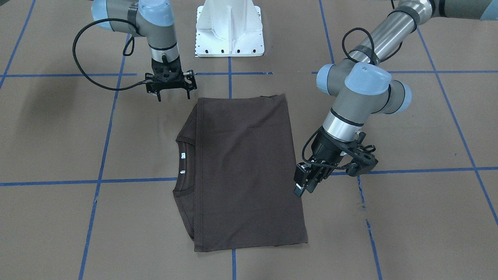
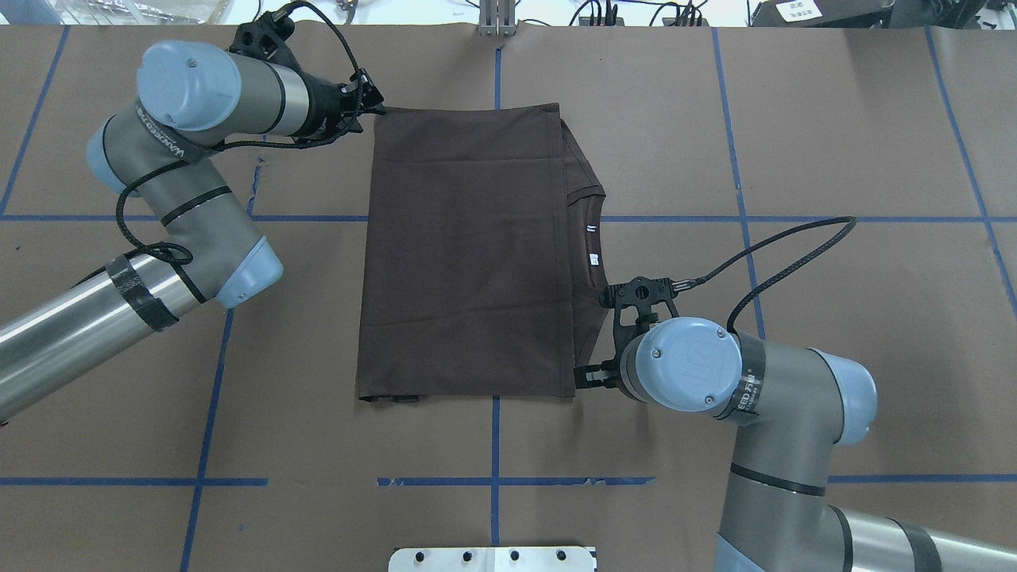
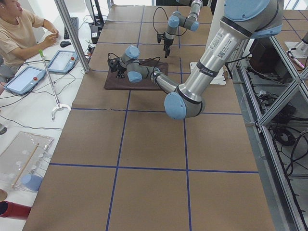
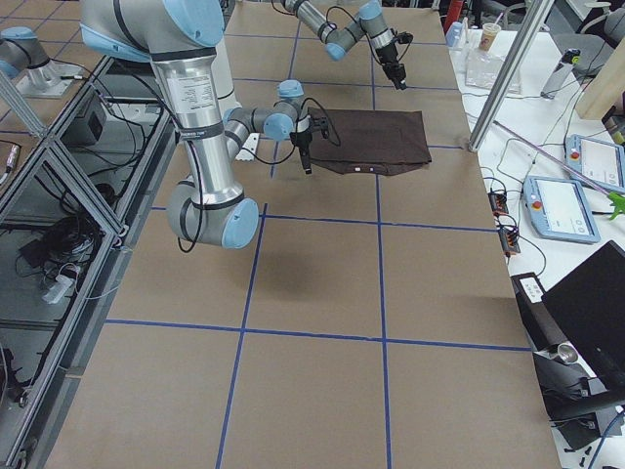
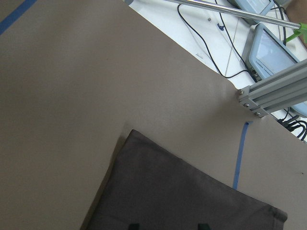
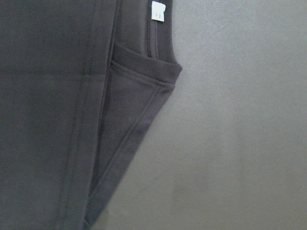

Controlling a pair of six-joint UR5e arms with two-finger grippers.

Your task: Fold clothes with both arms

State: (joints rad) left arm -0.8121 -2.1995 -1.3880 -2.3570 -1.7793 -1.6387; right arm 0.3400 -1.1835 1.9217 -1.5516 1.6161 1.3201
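Fingers [image 1: 159,95] of black right gripper [image 1: 174,96] wide apart, empty, beside folded dark grey-brown fabric T-shirt [image 1: 249,167] flat on brown table [image 1: 408,217] | overhead: black left gripper [image 2: 378,106] at shirt's far corner | left wrist: its fingertips [image 5: 135,226] apart, holding nothing.

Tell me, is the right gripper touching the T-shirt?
Apart. The front-facing view shows a strip of bare table between the right gripper and the T-shirt.

Dark folded T-shirt [image 6: 53,120] fills left half of frame, white label [image 6: 158,10] at top centre, bare brown table [image 6: 240,124] at right.
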